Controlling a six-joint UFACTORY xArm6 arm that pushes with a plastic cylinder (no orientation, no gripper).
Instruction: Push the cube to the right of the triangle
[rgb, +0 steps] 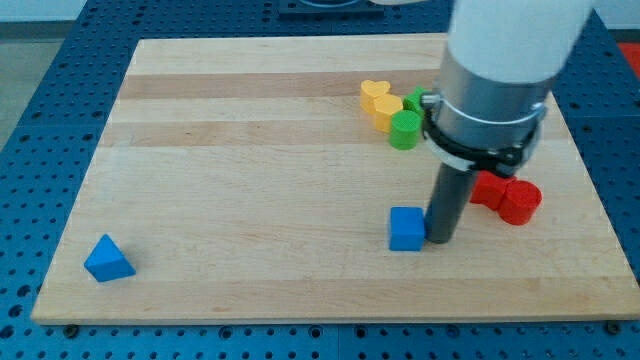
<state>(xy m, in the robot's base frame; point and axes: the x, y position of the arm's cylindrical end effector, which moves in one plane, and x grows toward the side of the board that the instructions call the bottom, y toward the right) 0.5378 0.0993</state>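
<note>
Pale wooden boards made up the table top (250, 150), which lay on a blue perforated base. Only one camera view was given, so everything below came from it.

My tip (440, 238) stood on the wood, touching or just beside the right face of the blue cube (406, 228), near the view's bottom and a little right of centre. The tool was a plain rod with nothing to spread or pinch; it simply rested against the cube's side. The blue triangle (108, 259) sat well apart from both, near the view's bottom-left corner. Behind the rod lay two red blocks (508, 196), one's shape partly hidden, and further up two yellow blocks (381, 102) and two green blocks (406, 129) clustered together.

As I judged it, the cube needed a long slide toward the view's left, stopping just short of the triangle on its right side. The push would go best if the tip bore on the middle of the cube's right face, since an off-centre contact would likely turn the cube and let it slip away. A slight downward correction seemed needed too.
</note>
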